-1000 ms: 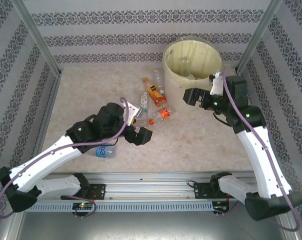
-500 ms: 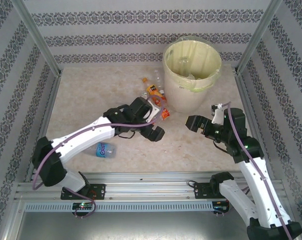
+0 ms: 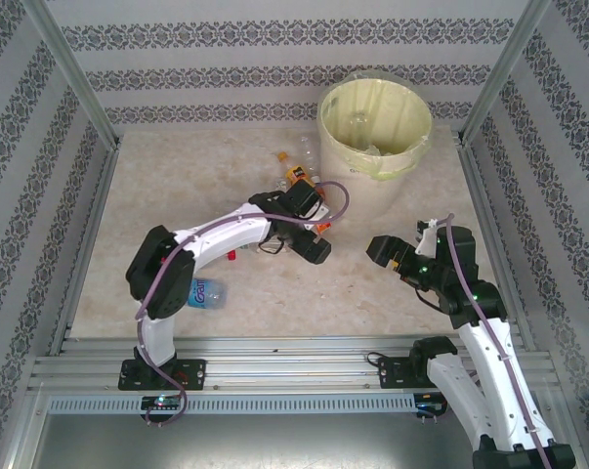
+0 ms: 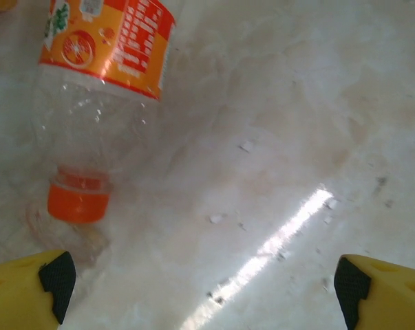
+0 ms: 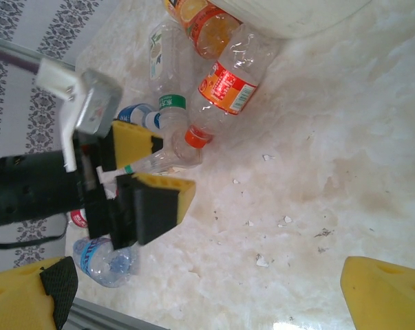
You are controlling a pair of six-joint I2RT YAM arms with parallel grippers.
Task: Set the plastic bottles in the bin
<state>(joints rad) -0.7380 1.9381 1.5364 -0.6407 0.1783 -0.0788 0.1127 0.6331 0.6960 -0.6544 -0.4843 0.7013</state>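
Counting fast, we get one bin (image 3: 362,191) at the back right of the table (image 3: 177,186); some clear plastic shows inside it, number unclear. We make it at least seven plastic bottles (image 5: 167,75) on the table, though the pile is hard to separate: at least six in and around a cluster just left of the bin's base, and one blue-labelled bottle (image 3: 205,292) well apart by the left arm's elbow. We see two grippers. The left gripper (image 4: 204,278) hangs low at the near edge of the cluster, fingers spread wide and grasping nothing. An orange-capped bottle (image 4: 97,103) lies just ahead of one finger, not between them. The right gripper (image 5: 207,285) is spread wide and empty over bare table in front of the bin.
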